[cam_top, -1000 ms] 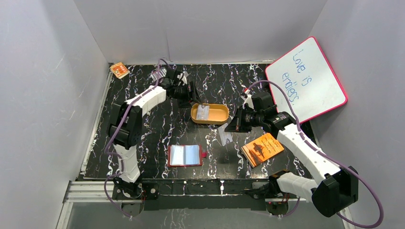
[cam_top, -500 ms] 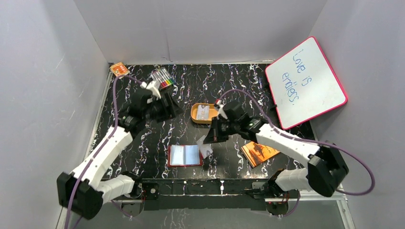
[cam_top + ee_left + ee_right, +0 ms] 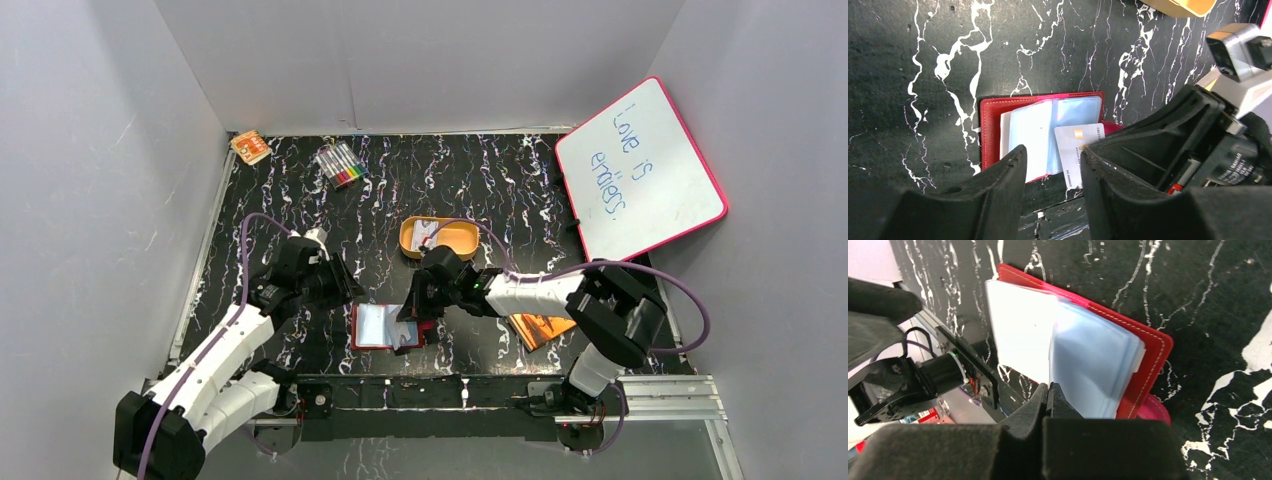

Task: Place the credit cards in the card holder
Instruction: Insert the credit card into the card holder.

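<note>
Found the small dark red leather-like folding card holder (image 3: 375, 325) lying open on the black white-veined counter (image 3: 480, 180), pale pockets facing up. Saw the right gripper (image 3: 1049, 390) low over its right half, jaws clamped on a thin pale grey-white plastic credit card (image 3: 1075, 150), one end over the pockets. Noted the left gripper (image 3: 1050, 160) just beside the holder's left side, jaws apart, gripping nothing. Spotted a second pale card (image 3: 426, 233) inside the orange oval tin (image 3: 460, 240) farther back.
</note>
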